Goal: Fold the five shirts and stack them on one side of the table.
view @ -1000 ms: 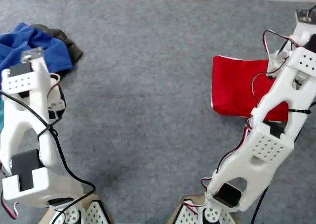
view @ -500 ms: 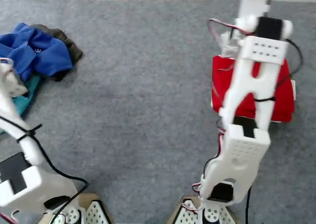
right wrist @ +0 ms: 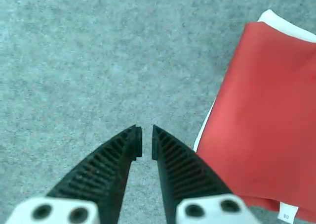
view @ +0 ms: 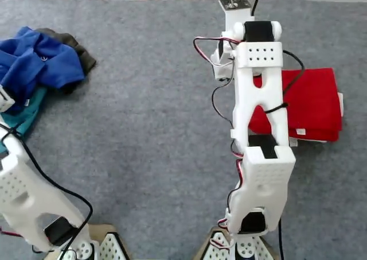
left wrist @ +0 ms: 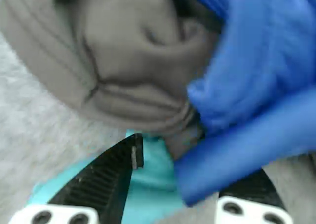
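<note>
One folded red shirt (view: 312,102) is left behind by the right claw (right wrist: 146,137), pressed nearly together, while the left claw (left wrist: 185,167), spread, now meets the crumpled pile (view: 43,62).

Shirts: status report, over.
Left jaws open at the unfolded pile: blue shirt, grey shirt, teal shirt. Right jaws nearly shut, empty, over table beside folded red shirt. No obstruction seen.

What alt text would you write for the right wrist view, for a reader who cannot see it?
The right gripper, its two black ridged fingers nearly closed and holding nothing, hangs over the grey table. Beside it lies a folded red shirt with a white edge showing under it.
</note>
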{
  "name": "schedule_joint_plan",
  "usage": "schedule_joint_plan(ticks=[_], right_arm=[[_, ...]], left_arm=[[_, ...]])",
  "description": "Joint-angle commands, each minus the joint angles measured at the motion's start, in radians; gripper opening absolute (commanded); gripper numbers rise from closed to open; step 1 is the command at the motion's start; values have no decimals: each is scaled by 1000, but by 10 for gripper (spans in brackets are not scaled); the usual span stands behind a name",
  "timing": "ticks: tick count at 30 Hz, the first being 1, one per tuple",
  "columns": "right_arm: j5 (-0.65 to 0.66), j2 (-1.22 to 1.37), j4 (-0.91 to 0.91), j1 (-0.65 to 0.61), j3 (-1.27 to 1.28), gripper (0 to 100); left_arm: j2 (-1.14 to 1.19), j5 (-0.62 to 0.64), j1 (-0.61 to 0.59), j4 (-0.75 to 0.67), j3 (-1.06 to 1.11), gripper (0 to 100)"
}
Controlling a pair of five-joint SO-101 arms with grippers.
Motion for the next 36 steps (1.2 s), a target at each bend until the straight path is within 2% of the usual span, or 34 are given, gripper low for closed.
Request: schedule_joint_plan(ticks=[1,5,11,16,21,25,28,32,36], right_arm=[[-9,-64,2,-9,-1,46],[-9,-64,5,-8,-1,46],[-11,-64,5,-11,-1,46],[-46,-65,6,-15,-5,46],[-46,-71,8,-43,-7,46],[-46,-117,8,-71,-1,46],[-44,-147,8,-86,-1,46],[-40,-171,8,-95,-1,48],[-40,-189,8,-94,-1,49]], left_arm=[[95,57,13,-17,-197,200],[155,12,18,94,-398,27],[163,8,16,348,-699,29],[163,5,41,589,-1043,29],[123,-57,65,608,-1188,28],[-11,-68,84,608,-1101,28],[-176,-69,131,608,-929,28],[-460,-129,257,608,-608,29],[-752,-224,447,605,-272,29]])
